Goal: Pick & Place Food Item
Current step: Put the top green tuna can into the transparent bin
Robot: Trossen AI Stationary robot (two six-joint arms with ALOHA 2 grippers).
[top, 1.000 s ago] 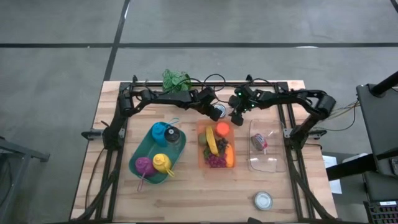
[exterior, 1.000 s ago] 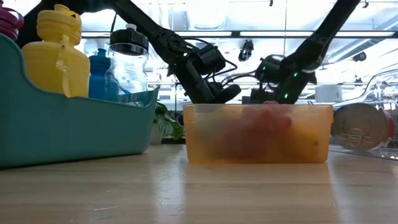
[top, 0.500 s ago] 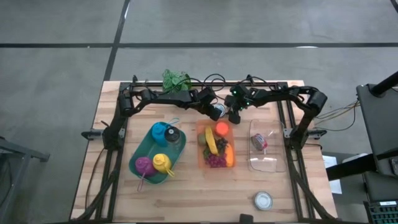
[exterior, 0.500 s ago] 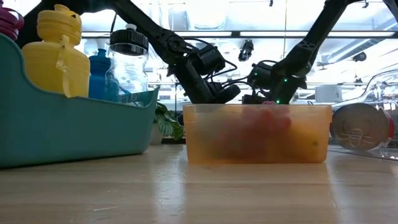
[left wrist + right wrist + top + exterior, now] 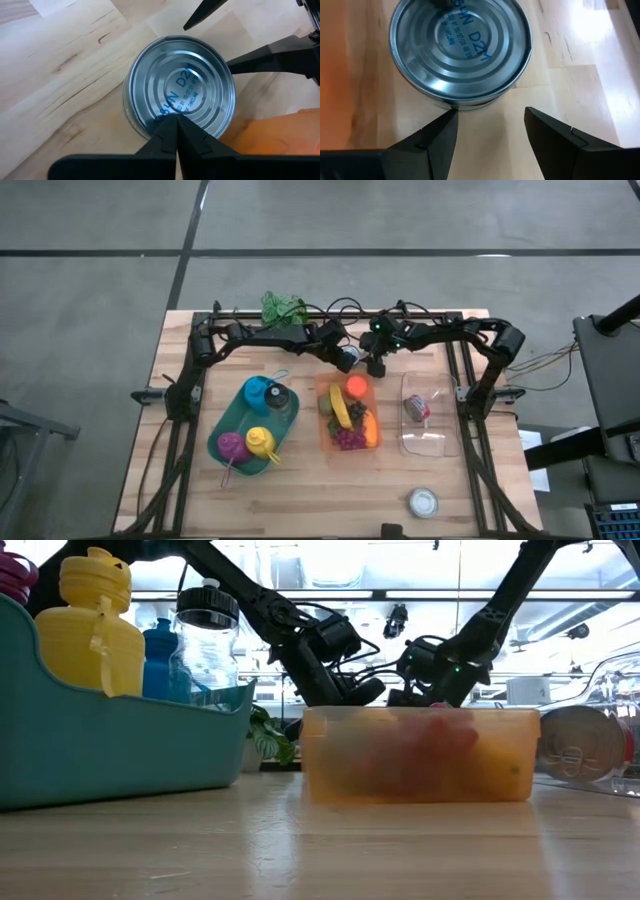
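You are seeing the can standing upright just ahead of the open, empty right gripper, while the clenched left gripper is hovering over its lid.

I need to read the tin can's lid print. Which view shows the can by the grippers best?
The right wrist view: the tin can is large in it, lid mostly in view. In the left wrist view the shut left gripper overlaps its lid. The high view shows only a speck; the low view hides it.
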